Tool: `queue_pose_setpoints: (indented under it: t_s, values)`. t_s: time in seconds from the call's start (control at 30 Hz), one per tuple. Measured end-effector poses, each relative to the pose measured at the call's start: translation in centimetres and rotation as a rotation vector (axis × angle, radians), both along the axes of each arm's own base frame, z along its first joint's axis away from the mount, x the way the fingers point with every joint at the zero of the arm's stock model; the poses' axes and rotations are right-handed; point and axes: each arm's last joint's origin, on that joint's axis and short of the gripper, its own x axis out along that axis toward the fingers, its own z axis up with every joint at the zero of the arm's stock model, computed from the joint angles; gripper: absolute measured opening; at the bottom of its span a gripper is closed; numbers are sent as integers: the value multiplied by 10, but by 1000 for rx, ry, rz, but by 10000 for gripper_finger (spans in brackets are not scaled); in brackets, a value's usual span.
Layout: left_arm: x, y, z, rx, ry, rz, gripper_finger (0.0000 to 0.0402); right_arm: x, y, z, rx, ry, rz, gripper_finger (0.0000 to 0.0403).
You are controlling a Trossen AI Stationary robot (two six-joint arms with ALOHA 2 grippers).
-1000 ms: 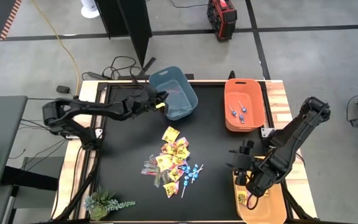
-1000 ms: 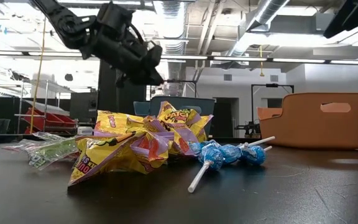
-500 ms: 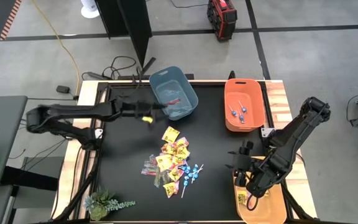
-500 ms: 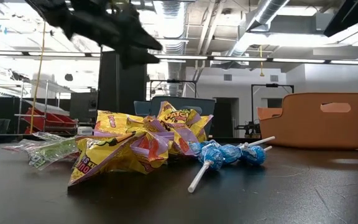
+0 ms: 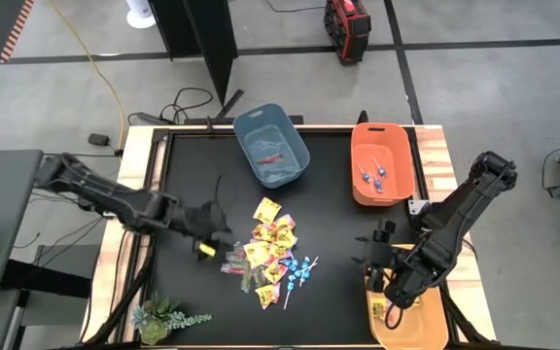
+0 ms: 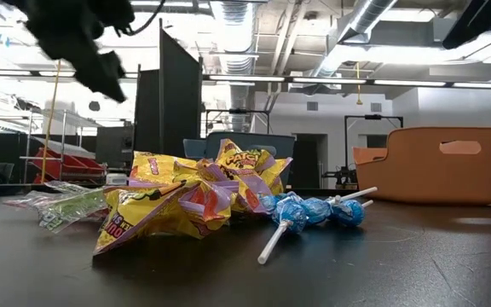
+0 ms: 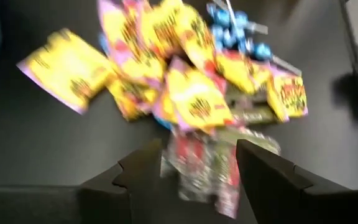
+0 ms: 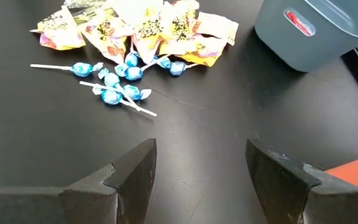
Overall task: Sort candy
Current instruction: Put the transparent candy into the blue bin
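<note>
Yellow bin [image 5: 411,326]: sitting in the lower right of the high view, at the near right table edge, with a yellow packet lying inside.
Right gripper [image 5: 375,255]: hanging just left of the yellow bin, its fingers [image 8: 135,168] standing wide apart with nothing between them (bare black table showing in the gap).
Plant [image 5: 163,317]: lying at the lower left of the high view, on the near left table corner.
Candy pile [image 5: 268,248]: lying at the centre of the high view on the black table [image 5: 338,233], apart from all three bins.
Yellow packets [image 6: 177,192]: making up most of the pile, heaped left of centre in the low view.
Blue lollipops [image 5: 299,275]: lying at the pile's lower right edge in the high view, sticks pointing outward.
Clear-wrapped sticks [image 7: 207,165]: lying at the pile's left edge, nearest the left arm.
Left gripper [image 5: 205,235]: hovering just left of the pile in the high view, fingers [image 7: 138,171] spread and gripping nothing (the clear-wrapped sticks are showing between them, on the table).
Orange bin [image 5: 382,160]: standing in the upper right of the high view, with a few blue lollipops inside.
Blue-grey bin [image 5: 272,146]: standing at the upper centre of the high view, with one reddish sweet [image 5: 269,158] lying inside.
</note>
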Motion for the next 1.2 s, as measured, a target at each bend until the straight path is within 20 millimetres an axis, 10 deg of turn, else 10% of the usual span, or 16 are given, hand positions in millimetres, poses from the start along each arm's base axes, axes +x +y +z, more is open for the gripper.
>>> queue_pose_setpoints:
  t_s: [0.53, 1.2]
  values:
    - [34, -86, -66, -213, 30, 70, 201, 2, -2, 0, -24, 10, 10, 264]
    - [46, -80, -91, -158, 38, 256, 201, 3, -3, 0, -38, 13, 23, 264]
